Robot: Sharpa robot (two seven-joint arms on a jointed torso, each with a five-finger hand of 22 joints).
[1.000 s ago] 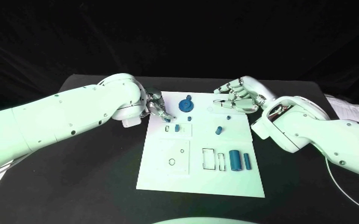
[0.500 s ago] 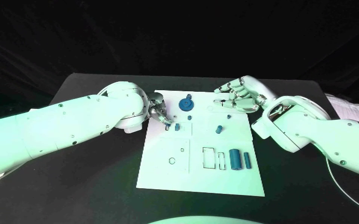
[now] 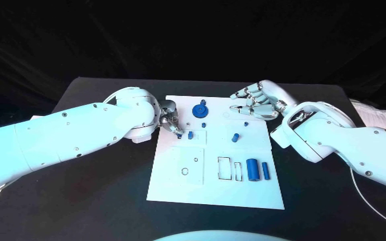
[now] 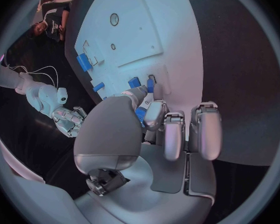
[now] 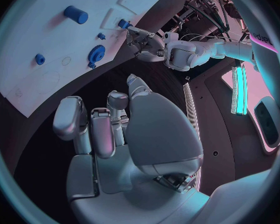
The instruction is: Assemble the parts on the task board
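Biggest worry for you was the task board [image 3: 216, 188], the white plate mid-frame on the black table [image 3: 96, 207]. Your left hand [image 3: 169, 120] sat low on its upper-left edge, so a heavy push there could've skated the whole plate. That hand looked to be pinching a small blue part [image 4: 140, 114] between thumb and a finger, other fingers curled. A slightly tilted insert could've jammed it or popped it loose into its neighbours. Your right hand [image 3: 257, 104] hovered at the upper-right corner, fingers loosely bent and apart, holding nothing, but close enough to clip something. Counts: one table, one board, two hands, one gear [image 3: 199, 110] upper centre, one big cylinder [image 3: 252, 169] lower right, one slimmer bar [image 3: 265, 170] just beside it, and about four little pegs [image 3: 235, 138] mid-board, though I wasn't sure of the tiniest.
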